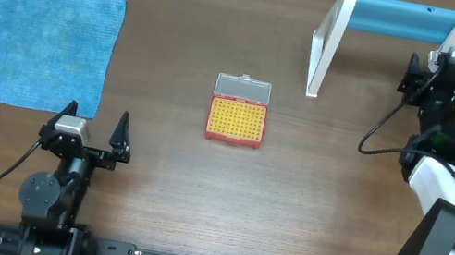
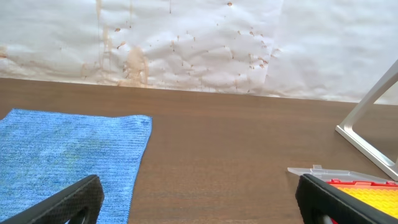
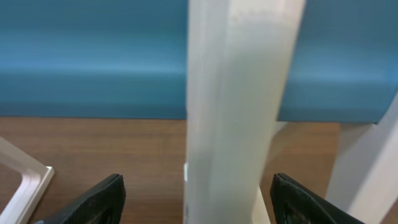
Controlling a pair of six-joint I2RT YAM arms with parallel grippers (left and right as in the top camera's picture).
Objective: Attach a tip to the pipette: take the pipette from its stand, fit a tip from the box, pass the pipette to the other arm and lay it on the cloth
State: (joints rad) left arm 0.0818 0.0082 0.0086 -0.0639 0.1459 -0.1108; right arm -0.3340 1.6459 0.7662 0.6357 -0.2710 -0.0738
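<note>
With the pick-up step in hand, the right pincer (image 3: 198, 198) stood released astride the white pipette (image 3: 236, 106) hanging on its blue stand (image 1: 397, 19), probably needing to clench and lift next, while the left pincer (image 1: 96, 126) sat released beside the cloth (image 1: 44, 47).

The cloth (image 1: 44, 47) is light blue with a fine ribbed weave. The tip box (image 1: 236, 122) has a red base, a yellow dotted grid and a clear lid. The stand (image 1: 397, 19) pairs a blue bar with white legs. The pipette (image 3: 236, 106) is white. The table (image 1: 195, 206) shows brown wood grain.
</note>
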